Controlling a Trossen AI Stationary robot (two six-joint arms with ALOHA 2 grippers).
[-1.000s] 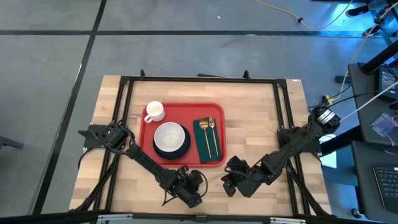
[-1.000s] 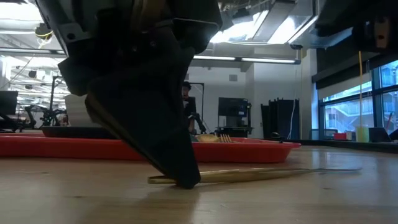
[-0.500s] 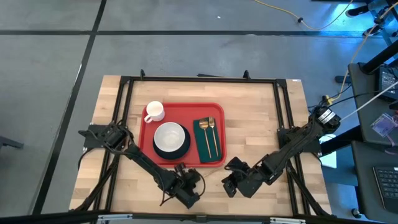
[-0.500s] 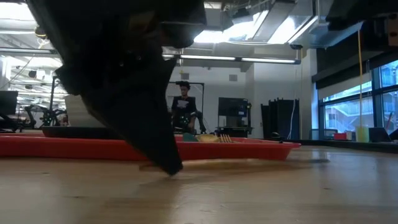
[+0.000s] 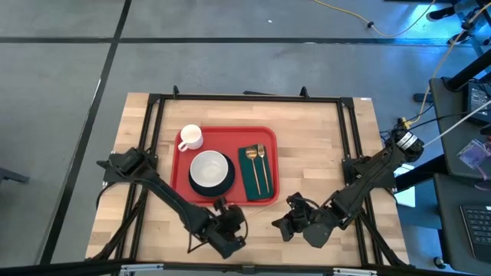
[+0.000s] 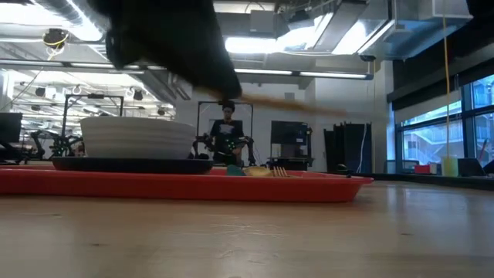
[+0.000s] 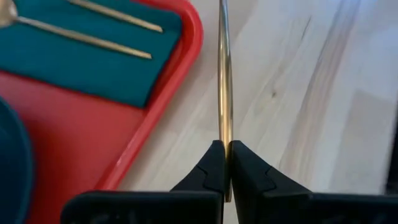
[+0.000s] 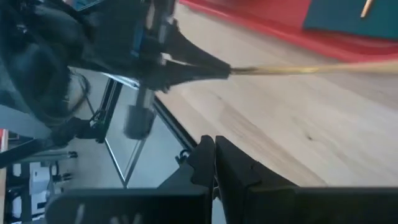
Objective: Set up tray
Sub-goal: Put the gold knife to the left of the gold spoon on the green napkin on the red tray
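Two hands sit near the counter's (image 5: 322, 153) front edge. Left hand (image 7: 225, 163) is clamped on a slim gold utensil (image 7: 224, 81), raised clear of the wood just beside the tray's (image 5: 230, 136) front right corner. Right hand (image 8: 214, 163) waits nearby, fingers pressed together, empty. Tray lies mid-counter carrying bowl (image 5: 211, 169), mug (image 5: 190, 137) and green napkin (image 5: 256, 172). A person (image 6: 227, 135) stands in the room behind.

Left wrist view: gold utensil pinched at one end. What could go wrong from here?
1. The left tool holds the thin gold utensil by one end only, so it could pivot or slip.
2. The long free end points past the red tray rim; it may catch there on the way in.
3. The green napkin already carries two utensils, which a sloppy drop could knock.
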